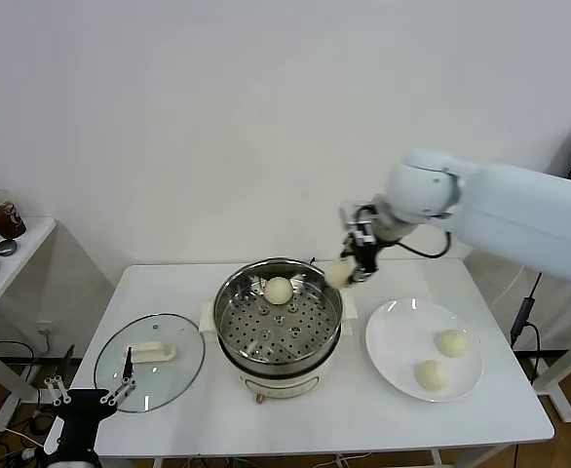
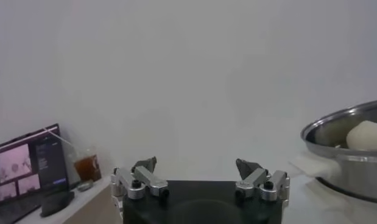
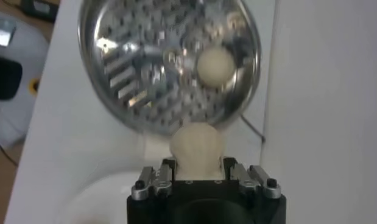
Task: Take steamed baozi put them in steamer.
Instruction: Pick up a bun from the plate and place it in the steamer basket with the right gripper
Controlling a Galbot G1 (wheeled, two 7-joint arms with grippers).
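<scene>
Baozi number 1 [image 1: 340, 274] sits pinched in the right claw [image 1: 355, 270], which is closed on it and held in the air just outside the far right rim of the steamer [image 1: 279, 331]. In the right wrist view the same bun [image 3: 196, 149] fills the gap between the 2 fingers [image 3: 156, 177], and the steamer's perforated tray [image 3: 153, 79] lies beyond and below the claw. A 2nd baozi [image 1: 279, 290] rests on that tray, toward its far side, just to the left of the right claw and lower than it; the wrist camera shows it [image 3: 215, 66] as well, apart from the gripped bun. Below and to the right of the right claw, nearer the robot, a white plate [image 1: 395, 341] on the counter [image 1: 363, 409] carries 2 more baozi, one [image 1: 452, 342] behind the other [image 1: 430, 375], not touching each other.

The left claw [image 1: 89, 393] is held high over the counter's near left corner, well apart from the right claw, with its fingers [image 2: 145, 177] spread wide and nothing between them. Just beyond it on the counter lies a round glass lid [image 1: 150, 362] with a white handle, beside the steamer on its left.
</scene>
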